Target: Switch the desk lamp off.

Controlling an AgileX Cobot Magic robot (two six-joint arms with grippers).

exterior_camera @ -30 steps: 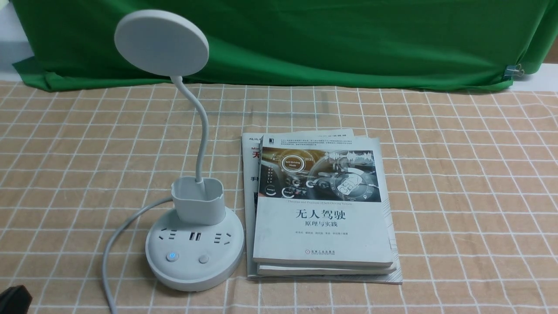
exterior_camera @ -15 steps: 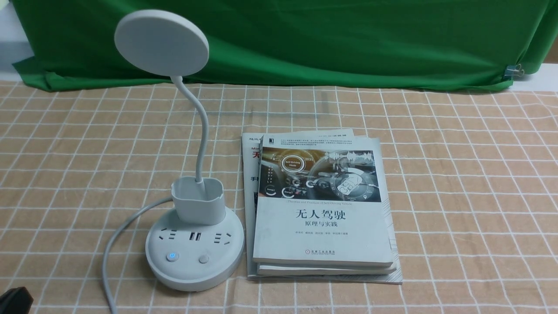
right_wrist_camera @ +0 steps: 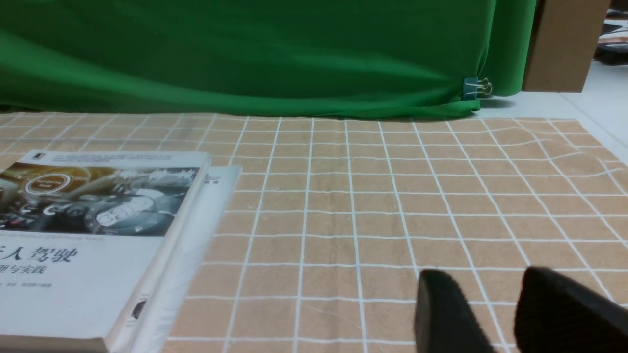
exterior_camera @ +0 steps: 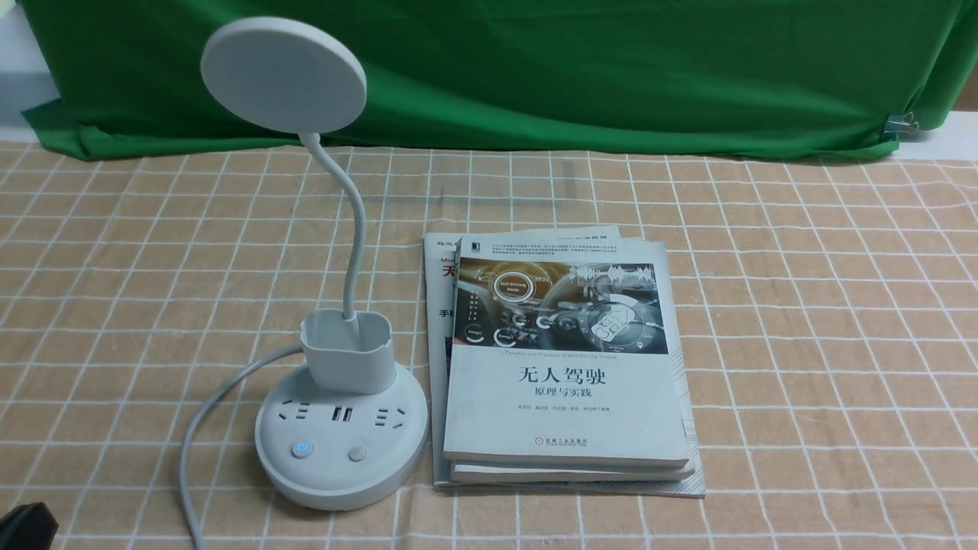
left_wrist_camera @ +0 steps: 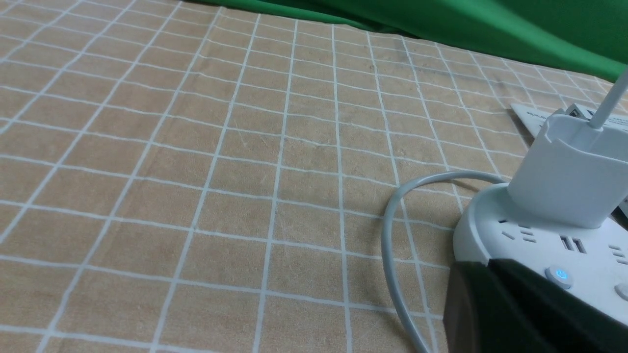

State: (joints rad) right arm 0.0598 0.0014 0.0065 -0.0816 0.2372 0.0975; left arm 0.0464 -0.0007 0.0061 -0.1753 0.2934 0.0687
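Observation:
The white desk lamp (exterior_camera: 340, 443) stands on the left of the checked cloth, its flat disc head (exterior_camera: 283, 75) raised on a bent neck above a small cup holder (exterior_camera: 348, 351). Its round base carries sockets, a button lit blue (exterior_camera: 302, 449) and a plain button (exterior_camera: 357, 454). My left gripper (exterior_camera: 27, 525) shows only as a dark tip at the near left corner. In the left wrist view that left gripper (left_wrist_camera: 490, 267) is shut and empty, close beside the base (left_wrist_camera: 535, 240) near the lit button (left_wrist_camera: 559, 274). My right gripper (right_wrist_camera: 485, 279) hangs open over bare cloth.
A stack of books (exterior_camera: 565, 367) lies just right of the lamp base, and the same books (right_wrist_camera: 98, 235) sit left of the right gripper. The lamp's grey cable (exterior_camera: 199, 428) curves off the base's left side to the near edge. A green backdrop (exterior_camera: 535, 69) hangs behind.
The left gripper's tip at the near left corner has stayed where it was; nothing else has moved either.

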